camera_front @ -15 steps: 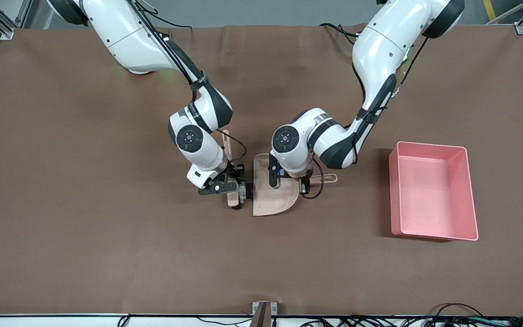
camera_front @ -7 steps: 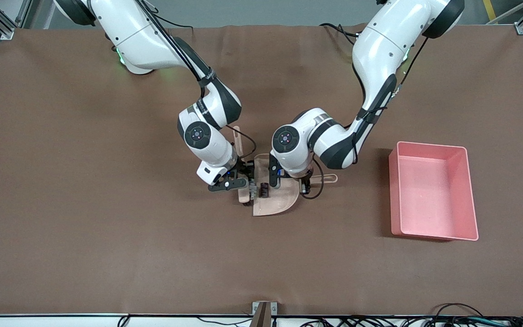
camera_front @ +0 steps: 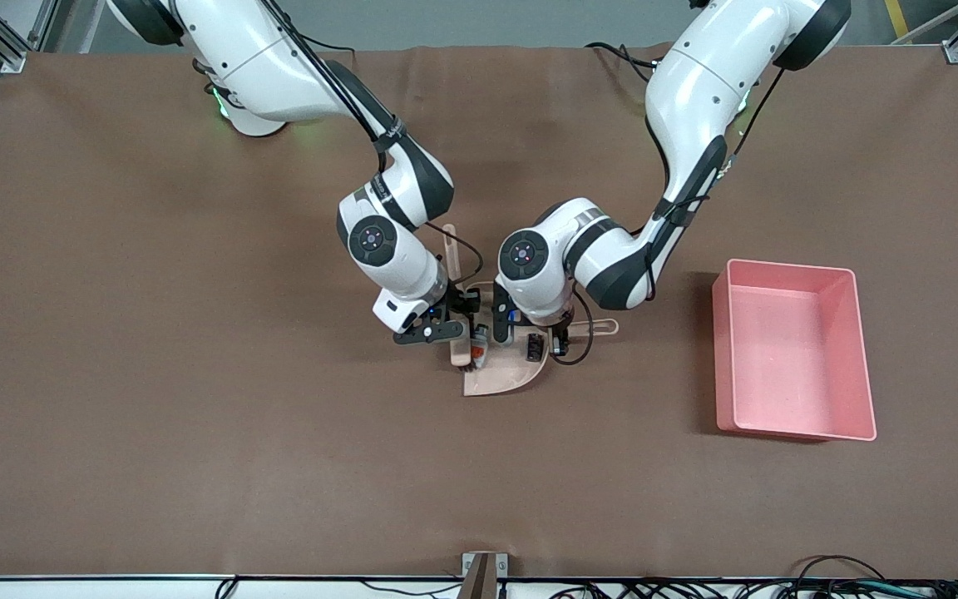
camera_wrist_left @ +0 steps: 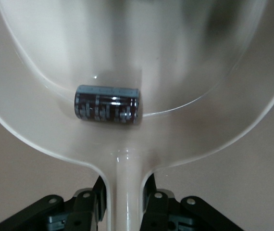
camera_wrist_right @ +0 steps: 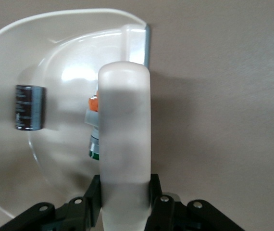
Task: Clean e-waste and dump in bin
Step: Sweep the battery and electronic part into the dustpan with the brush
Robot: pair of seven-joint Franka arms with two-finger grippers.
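The beige dustpan (camera_front: 500, 376) lies flat on the table mat, and my left gripper (camera_front: 563, 336) is shut on its handle (camera_wrist_left: 126, 192). Inside the pan, close to the handle, lies the dark blackish piece of e-waste (camera_front: 536, 347) (camera_wrist_left: 107, 104) (camera_wrist_right: 30, 107). My right gripper (camera_front: 452, 329) (camera_wrist_right: 125, 190) is shut on a beige sweeping tool (camera_wrist_right: 125, 125) that stands at the pan's open mouth. The white-grey piece with the orange mark (camera_front: 477, 354) (camera_wrist_right: 93, 108) sits against this tool, just inside the pan. The pink bin (camera_front: 722, 349) stands toward the left arm's end of the table.
A brown mat (camera_front: 196, 433) covers the whole table. The bin is apart from the dustpan, with bare mat between them. A small metal bracket (camera_front: 483, 570) sits at the table edge nearest the front camera.
My right arm has swept the tool toward the dustpan, pushing both pieces in. The dark piece has moved deeper, toward the handle. The left arm has not moved.
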